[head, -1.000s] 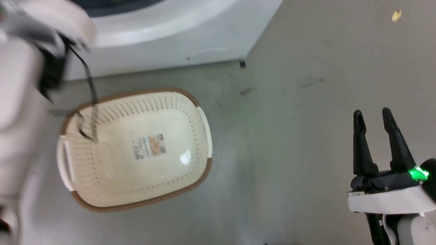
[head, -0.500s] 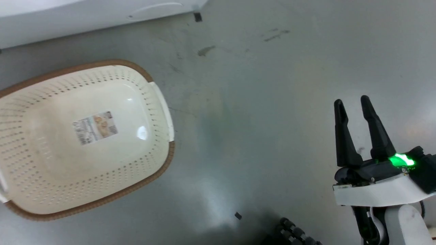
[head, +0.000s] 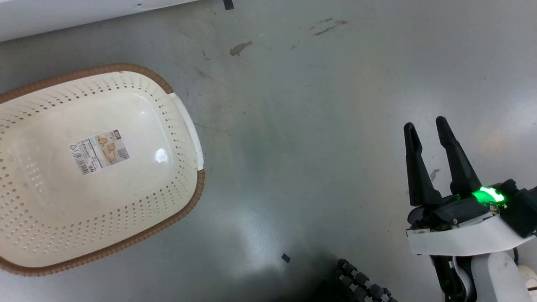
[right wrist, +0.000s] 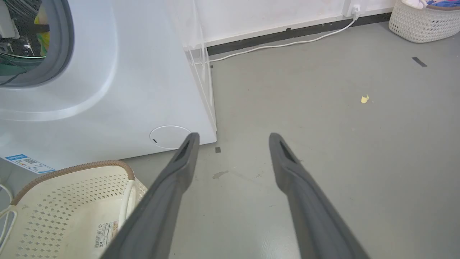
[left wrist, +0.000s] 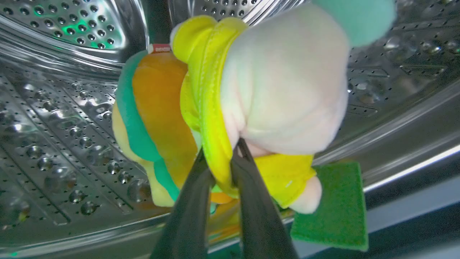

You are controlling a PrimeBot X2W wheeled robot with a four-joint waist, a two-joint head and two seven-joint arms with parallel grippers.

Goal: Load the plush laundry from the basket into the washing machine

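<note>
In the left wrist view my left gripper (left wrist: 221, 149) is inside the washing machine's perforated steel drum (left wrist: 54, 108). It is opening around a yellow fold of the plush laundry (left wrist: 280, 82), which hangs just above the drum wall with its orange back to the left. The cream basket (head: 159, 197) with a brown rim lies on the floor with only a barcode label (head: 98, 151) inside; its corner shows as the basket (right wrist: 72, 194) in the right wrist view. My right gripper (head: 426, 123) hovers open over bare floor to the basket's right, also seen as the right gripper (right wrist: 233, 136). The white washing machine (right wrist: 125, 72) stands behind the basket.
A green square pad (left wrist: 330, 205) sits at the drum's lip below the plush. A white cable (right wrist: 287, 39) runs along the wall, a woven basket (right wrist: 420, 21) stands far right, and a yellow scrap (right wrist: 364, 99) lies on the grey floor. My base's wheel (head: 361, 285) shows low.
The head camera has swung, so the basket and washer sit further left and up in the picture. The left arm has left that view. My right gripper stays open.
</note>
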